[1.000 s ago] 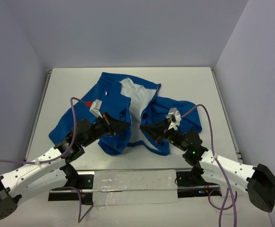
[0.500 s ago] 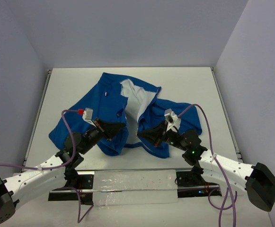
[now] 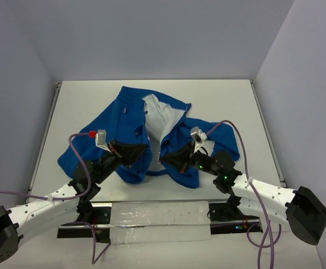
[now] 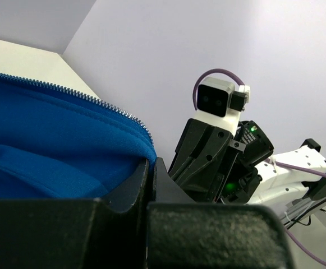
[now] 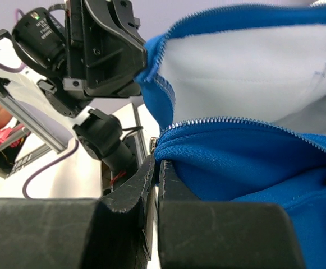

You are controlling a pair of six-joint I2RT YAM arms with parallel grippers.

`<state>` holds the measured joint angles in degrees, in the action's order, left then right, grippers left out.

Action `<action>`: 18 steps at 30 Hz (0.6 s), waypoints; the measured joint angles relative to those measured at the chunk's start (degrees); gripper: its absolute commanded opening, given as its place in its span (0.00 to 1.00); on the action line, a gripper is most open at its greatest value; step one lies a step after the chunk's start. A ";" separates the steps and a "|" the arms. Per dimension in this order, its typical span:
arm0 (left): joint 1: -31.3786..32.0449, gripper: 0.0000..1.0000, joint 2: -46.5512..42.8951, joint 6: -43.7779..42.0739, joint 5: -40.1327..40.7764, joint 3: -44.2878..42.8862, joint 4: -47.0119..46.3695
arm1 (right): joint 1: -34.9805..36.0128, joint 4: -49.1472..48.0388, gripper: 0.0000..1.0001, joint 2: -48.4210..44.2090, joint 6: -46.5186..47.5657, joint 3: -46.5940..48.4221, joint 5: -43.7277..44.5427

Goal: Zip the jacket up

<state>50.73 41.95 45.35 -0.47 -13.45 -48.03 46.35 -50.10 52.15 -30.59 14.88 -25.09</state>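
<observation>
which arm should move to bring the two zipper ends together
Right, probably. The right claw is shut on the jacket at the bottom end of its zipper, teeth running straight out of the tip. The left claw pinches blue fabric beside its teeth, so it suits holding steady.

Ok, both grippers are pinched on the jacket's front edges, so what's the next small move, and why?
Probably ease the two grippers together so the bottom ends of the two edges meet. The left gripper and right gripper each pinch a front edge of the jacket low down, with a small gap between them. The zipper teeth are unjoined, with white lining showing.
</observation>
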 measured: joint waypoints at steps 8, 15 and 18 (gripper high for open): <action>1.09 0.00 0.83 -1.25 0.00 0.37 -2.90 | -0.02 -3.22 0.00 2.71 -1.88 1.32 -1.36; 1.90 0.00 0.86 -2.18 -0.01 1.07 -3.92 | -0.39 -4.68 0.00 2.82 -3.02 1.67 -1.37; 2.20 0.00 0.88 -2.41 0.00 1.26 -4.18 | -0.59 -5.81 0.00 3.28 -3.31 1.81 -1.37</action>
<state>52.93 42.83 42.94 -0.47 -12.18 -52.21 45.75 -55.91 55.43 -33.90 16.69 -26.46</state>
